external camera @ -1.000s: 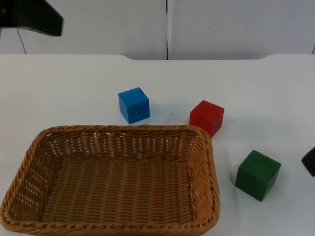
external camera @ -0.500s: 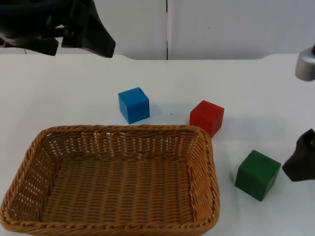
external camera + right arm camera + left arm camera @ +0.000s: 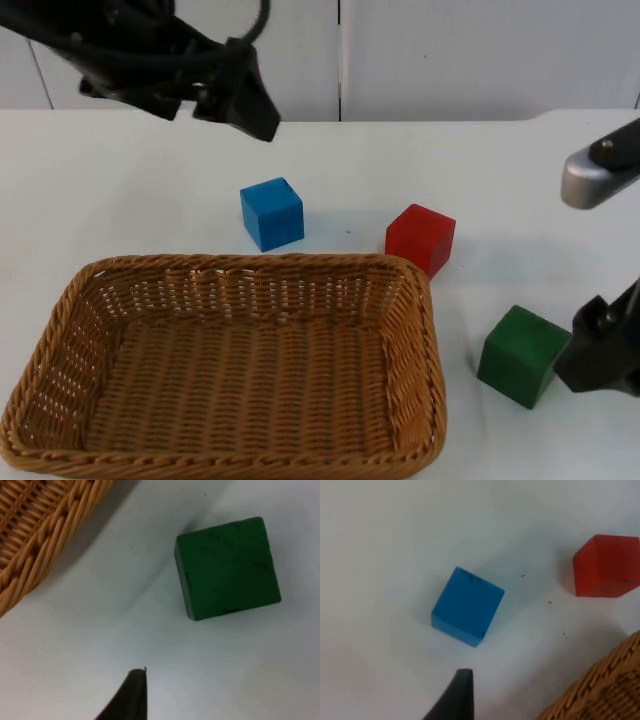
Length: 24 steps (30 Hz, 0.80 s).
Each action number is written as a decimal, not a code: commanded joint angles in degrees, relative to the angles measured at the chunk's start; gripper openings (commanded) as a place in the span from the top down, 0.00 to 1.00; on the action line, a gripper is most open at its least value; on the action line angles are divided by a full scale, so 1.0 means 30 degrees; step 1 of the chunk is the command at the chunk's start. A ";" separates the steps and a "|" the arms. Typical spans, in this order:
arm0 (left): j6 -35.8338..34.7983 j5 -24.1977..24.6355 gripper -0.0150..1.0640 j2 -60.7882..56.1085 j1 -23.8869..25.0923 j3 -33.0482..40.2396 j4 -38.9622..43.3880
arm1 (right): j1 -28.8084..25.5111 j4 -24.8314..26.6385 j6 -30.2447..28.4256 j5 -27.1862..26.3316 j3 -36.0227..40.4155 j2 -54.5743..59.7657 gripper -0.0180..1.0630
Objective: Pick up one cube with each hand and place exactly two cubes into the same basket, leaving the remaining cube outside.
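Hovering left pincer (image 3: 262, 122) above blue cube (image 3: 271, 213), right pincer (image 3: 600, 360) beside green cube (image 3: 522, 355)

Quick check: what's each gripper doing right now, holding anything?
Left gripper: above the table behind the blue cube, holding nothing; open.
Right gripper: beside the green cube, holding nothing; open.

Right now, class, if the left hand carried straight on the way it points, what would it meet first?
Most likely the blue cube, which lies just ahead of the left hand in its wrist view, with bare table between them. The height above the table is hard to judge.
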 commanded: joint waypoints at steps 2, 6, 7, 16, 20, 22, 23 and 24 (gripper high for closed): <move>0.0873 -0.0057 0.01 0.0875 -0.0245 -0.0916 0.0082 | 0.0105 -0.0060 -0.0501 -0.0730 -0.0054 0.0625 0.01; 0.2299 -0.0057 0.01 0.1720 -0.0245 -0.1442 0.0082 | 0.0105 -0.0060 -0.0879 -0.1163 -0.0054 0.1220 0.01; 0.2991 -0.0057 0.01 0.1971 -0.0245 -0.1626 0.0082 | 0.0105 -0.0060 -0.0920 -0.1404 -0.0054 0.1404 0.01; 0.5578 0.0326 0.01 0.4388 -0.0245 -0.3585 0.0026 | 0.0105 -0.0060 -0.1540 -0.2718 -0.0144 0.2240 0.01; 0.6432 0.0495 0.01 0.5510 -0.0245 -0.4363 0.0329 | 0.0105 -0.0060 -0.1679 -0.2540 -0.0423 0.2584 0.01; 0.6432 0.0388 0.01 0.6199 -0.0245 -0.4988 0.0507 | 0.0105 -0.0060 -0.1882 -0.2490 -0.0821 0.2745 0.01; 0.6432 0.0388 0.01 0.6199 -0.0245 -0.4988 0.0507 | 0.0105 -0.0060 -0.1882 -0.2490 -0.0821 0.2745 0.01; 0.6432 0.0285 0.01 0.6558 -0.0245 -0.5369 0.0546 | 0.0105 -0.0060 -0.2013 -0.2366 -0.0998 0.2790 0.01</move>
